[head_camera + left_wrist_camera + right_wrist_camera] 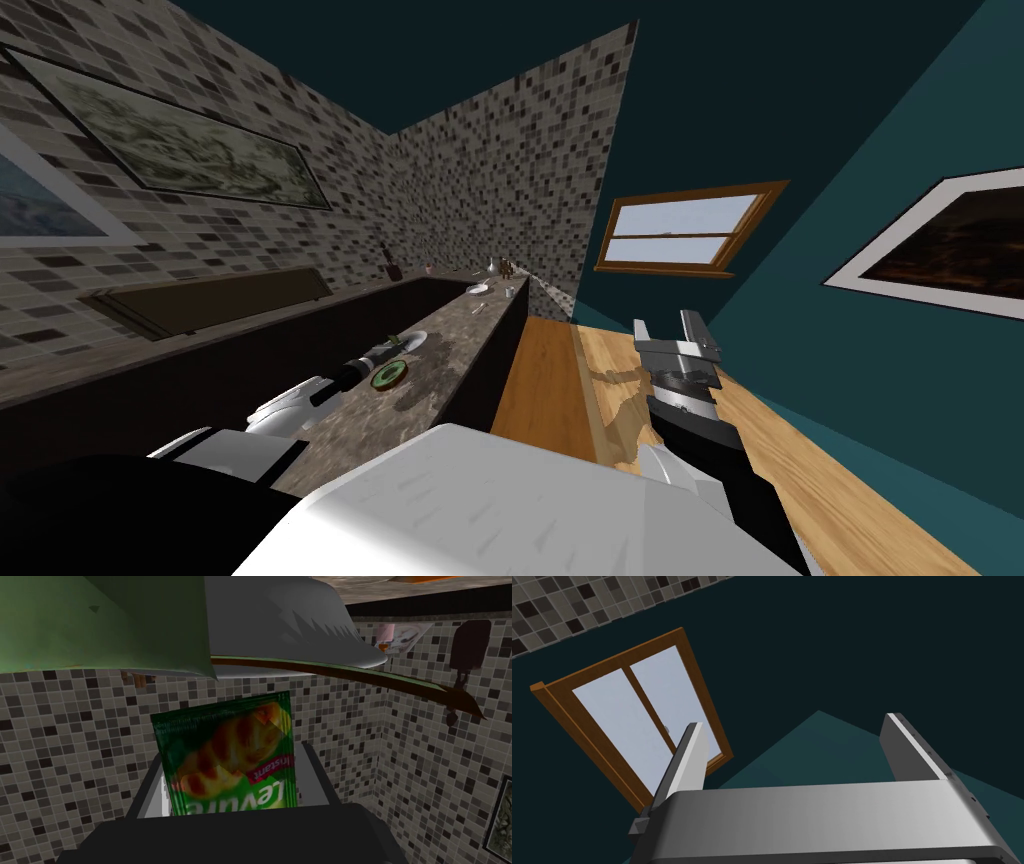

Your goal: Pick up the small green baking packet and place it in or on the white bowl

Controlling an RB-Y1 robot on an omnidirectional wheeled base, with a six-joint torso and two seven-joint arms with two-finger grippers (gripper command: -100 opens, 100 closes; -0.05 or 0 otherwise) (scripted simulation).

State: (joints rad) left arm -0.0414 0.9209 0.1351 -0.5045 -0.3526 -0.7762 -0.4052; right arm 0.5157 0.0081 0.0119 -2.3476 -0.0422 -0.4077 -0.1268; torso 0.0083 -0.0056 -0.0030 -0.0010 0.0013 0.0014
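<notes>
Currently: left gripper [232, 771] clamped on green packet [225, 741], fingers pressed to its sides. Packet sat close by white bowl [300, 631] over stone counter [450, 350]; contact with bowl unclear. Right gripper [677, 328] hung over wood floor [540, 380], fingers spread wide, nothing held.

Dark bottle [390, 265] on mottled counter [455, 345]

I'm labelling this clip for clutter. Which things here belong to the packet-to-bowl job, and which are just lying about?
Job: green baking packet, left gripper shut on it, white bowl.
Lying about: round green dish, dark bottle, small white plate, idle right gripper.
</notes>
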